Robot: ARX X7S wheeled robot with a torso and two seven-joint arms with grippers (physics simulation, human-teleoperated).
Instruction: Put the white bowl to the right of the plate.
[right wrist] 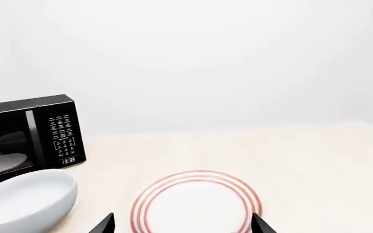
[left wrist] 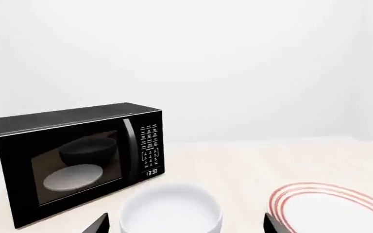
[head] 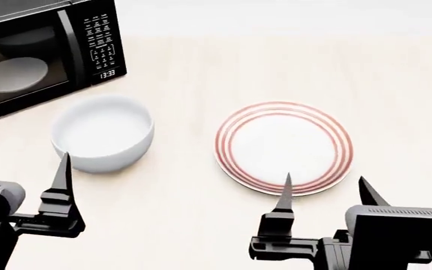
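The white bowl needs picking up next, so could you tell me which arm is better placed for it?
Left, probably. The open left gripper sits just short of the white bowl, while the right gripper faces the plate, which lies between it and the bowl.

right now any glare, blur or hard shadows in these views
Head view: sharp, even light, only a faint shadow under the bowl. Left wrist view: microwave door mirrors the bowl; plate cropped. Right wrist view: clean, no glare.

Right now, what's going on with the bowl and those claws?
Both jaws open, empty. White bowl untouched, left of plate, near microwave. Table right of plate bare.
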